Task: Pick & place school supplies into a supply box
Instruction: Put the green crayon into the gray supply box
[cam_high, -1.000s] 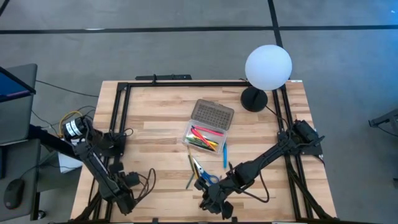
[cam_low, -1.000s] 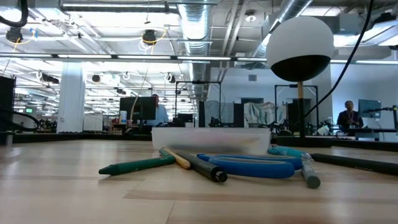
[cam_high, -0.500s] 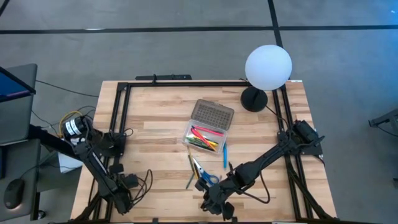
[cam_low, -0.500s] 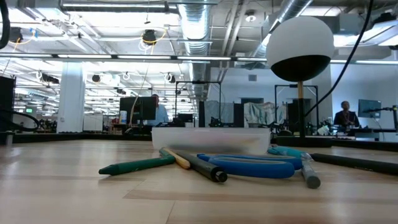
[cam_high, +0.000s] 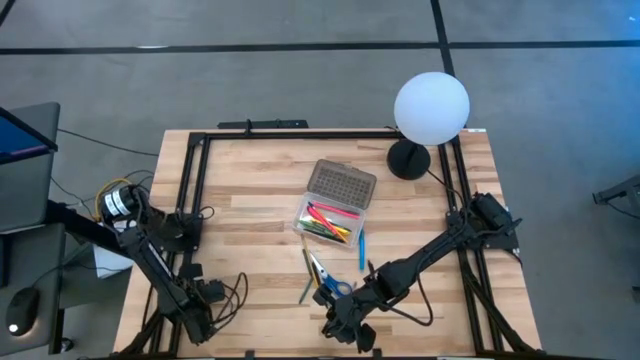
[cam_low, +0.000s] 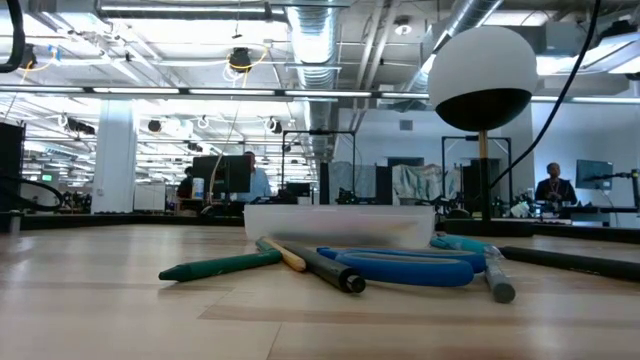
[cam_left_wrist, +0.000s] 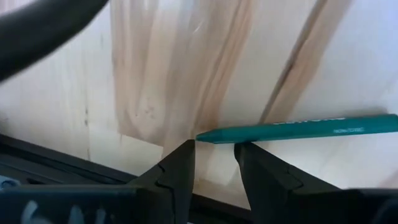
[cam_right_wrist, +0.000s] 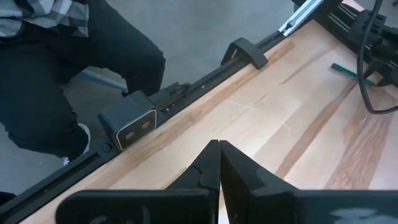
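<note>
Teal pencil (cam_left_wrist: 298, 128) tip just past left gripper (cam_left_wrist: 214, 163), fingers narrowly apart, nothing held; right gripper (cam_right_wrist: 219, 163) pinched closed.

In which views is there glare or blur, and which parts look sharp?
Low view: bright ceiling lights glare behind the white globe lamp, whose underside is dark; the green pencil is sharp, the near table soft. Left wrist view: the teal pencil is fairly sharp, the wood washed out. High view: even light, no glare.
</note>
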